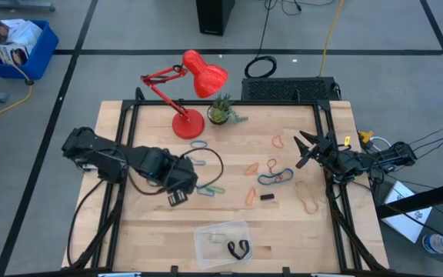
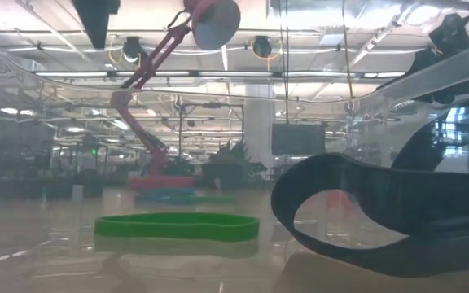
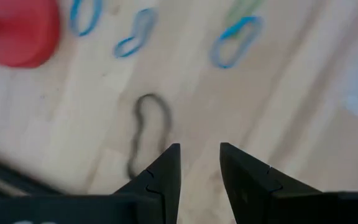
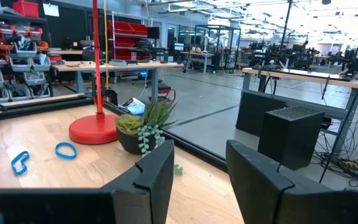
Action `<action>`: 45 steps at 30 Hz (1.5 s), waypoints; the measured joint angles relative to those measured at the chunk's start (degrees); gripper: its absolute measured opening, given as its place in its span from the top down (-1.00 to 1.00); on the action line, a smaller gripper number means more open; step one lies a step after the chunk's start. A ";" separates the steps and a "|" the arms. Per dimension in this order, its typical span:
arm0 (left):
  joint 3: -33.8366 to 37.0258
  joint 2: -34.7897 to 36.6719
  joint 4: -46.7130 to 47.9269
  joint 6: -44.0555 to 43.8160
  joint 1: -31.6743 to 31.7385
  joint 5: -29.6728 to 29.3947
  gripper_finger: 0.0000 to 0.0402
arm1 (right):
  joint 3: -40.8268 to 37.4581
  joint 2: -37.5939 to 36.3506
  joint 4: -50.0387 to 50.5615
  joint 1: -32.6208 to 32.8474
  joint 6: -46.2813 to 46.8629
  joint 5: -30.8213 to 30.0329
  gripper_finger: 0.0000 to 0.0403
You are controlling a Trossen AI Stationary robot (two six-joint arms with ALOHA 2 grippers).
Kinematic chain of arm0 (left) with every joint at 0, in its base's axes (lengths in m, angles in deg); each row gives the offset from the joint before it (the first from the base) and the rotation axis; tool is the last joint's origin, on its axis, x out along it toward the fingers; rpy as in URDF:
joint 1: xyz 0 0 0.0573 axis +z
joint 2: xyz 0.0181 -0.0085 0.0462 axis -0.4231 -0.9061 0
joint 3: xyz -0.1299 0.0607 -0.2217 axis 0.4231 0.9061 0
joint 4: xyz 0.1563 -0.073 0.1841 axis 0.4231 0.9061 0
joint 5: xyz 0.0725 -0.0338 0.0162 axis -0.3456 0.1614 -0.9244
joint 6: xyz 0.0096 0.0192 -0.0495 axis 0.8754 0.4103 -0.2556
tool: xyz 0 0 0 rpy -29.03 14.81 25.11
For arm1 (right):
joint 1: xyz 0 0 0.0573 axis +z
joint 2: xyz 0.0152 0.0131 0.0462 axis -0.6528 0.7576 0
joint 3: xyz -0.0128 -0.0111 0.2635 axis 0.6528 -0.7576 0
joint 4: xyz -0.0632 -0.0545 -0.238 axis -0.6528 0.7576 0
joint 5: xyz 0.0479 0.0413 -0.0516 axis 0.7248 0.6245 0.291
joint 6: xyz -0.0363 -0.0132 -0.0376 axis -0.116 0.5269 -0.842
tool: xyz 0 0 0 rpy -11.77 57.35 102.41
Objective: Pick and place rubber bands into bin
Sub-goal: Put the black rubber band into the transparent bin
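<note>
Wooden table carried bands scattered across its middle and right half, while the bin sat at the near edge already holding a black band and a pale one, so the job looked only begun. Left gripper hung over the table's left part with fingers parted and empty above a thin dark band, probably lining up a pick, with bare wood around it. Right gripper waited at the right edge, fingers apart and empty, clear of the lamp and plant.
</note>
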 joint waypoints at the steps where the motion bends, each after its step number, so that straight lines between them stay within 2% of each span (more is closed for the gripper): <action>1: 1.05 0.75 0.48 -0.06 0.50 -0.10 0.41 | 0.00 0.00 0.00 0.00 0.02 0.00 0.29; 6: 9.39 5.71 0.07 -0.19 3.50 -0.08 0.41 | 0.00 0.00 0.02 0.00 2.70 0.00 0.29; 14: 26.01 14.59 -8.33 -2.86 8.13 0.21 0.41 | 0.00 0.00 -0.27 -0.01 4.28 0.00 0.29; 23: 39.02 13.89 -21.92 1.15 12.41 5.23 0.41 | 0.00 0.02 -0.48 0.00 4.48 -0.02 0.29; 35: 42.03 12.12 -33.93 9.75 14.44 9.17 0.41 | 0.00 0.00 -0.90 0.00 4.52 -0.20 0.29; 45: 41.97 4.55 -36.51 10.73 14.40 10.73 0.41 | 0.00 0.04 -0.90 -0.01 4.55 -0.24 0.29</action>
